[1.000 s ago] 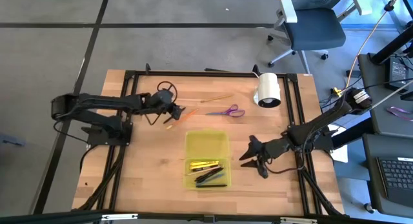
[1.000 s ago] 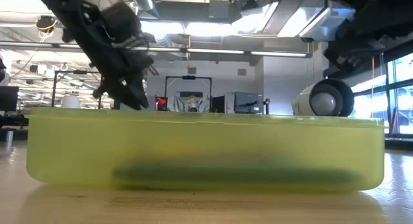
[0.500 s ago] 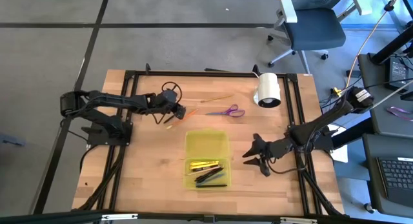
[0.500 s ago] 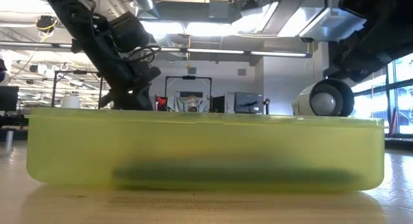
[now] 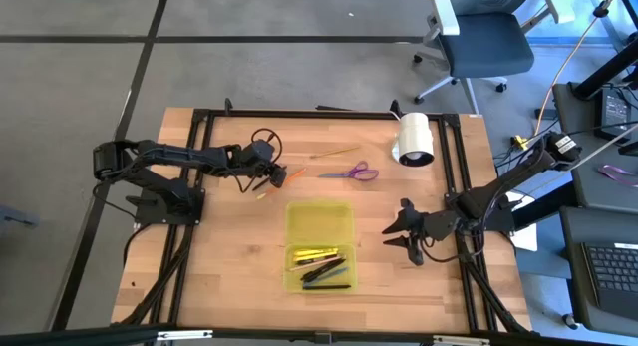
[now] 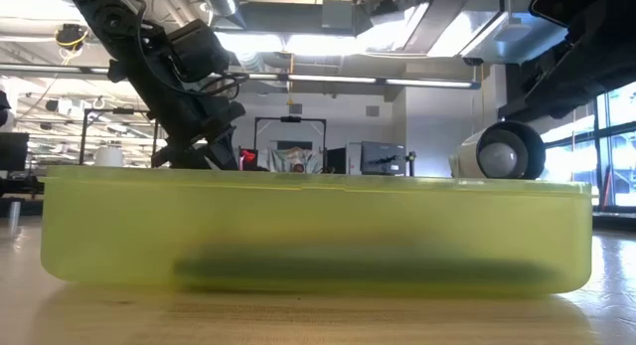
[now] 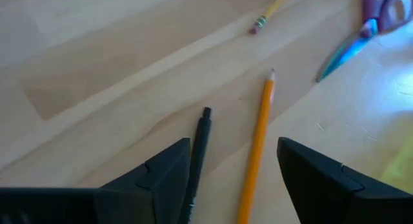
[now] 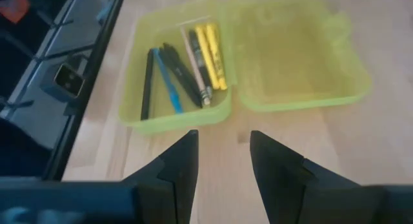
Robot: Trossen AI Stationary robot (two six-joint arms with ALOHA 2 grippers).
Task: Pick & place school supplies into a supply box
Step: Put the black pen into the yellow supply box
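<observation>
we see the table [image 5: 229,276], wood, framed by black rails, with most of the near-left area bare. the box [image 5: 320,246] lies open and flat mid-table so both halves face up; the near half holds pens [image 8: 184,68], yellow, black and blue, lying lengthwise, the far half looks bare. in the low view its wall [image 6: 308,231] spans most of the frame's width and hides what lies behind. a white lamp [image 5: 415,139] sits at the far right, well apart from the box.

left gripper [image 5: 269,173] is low over the table just beyond the box's far-left corner. its fingers [image 7: 164,172] stand apart and hold nothing. an orange pencil [image 7: 257,146] and a black pen [image 7: 199,153] lie side by side on the wood between them, not touching. we judge it is lined up to close on one of them.

scissors [image 5: 349,172] lie near, toward the far middle, with a thin pencil [image 5: 335,152] beyond them; both sit clear of the rails.

right gripper [image 5: 404,229] waits right of the box, aimed at it, fingers [image 8: 174,166] partly apart and empty. room between it and the box is bare wood, so the right arm's path to the box looks free.
</observation>
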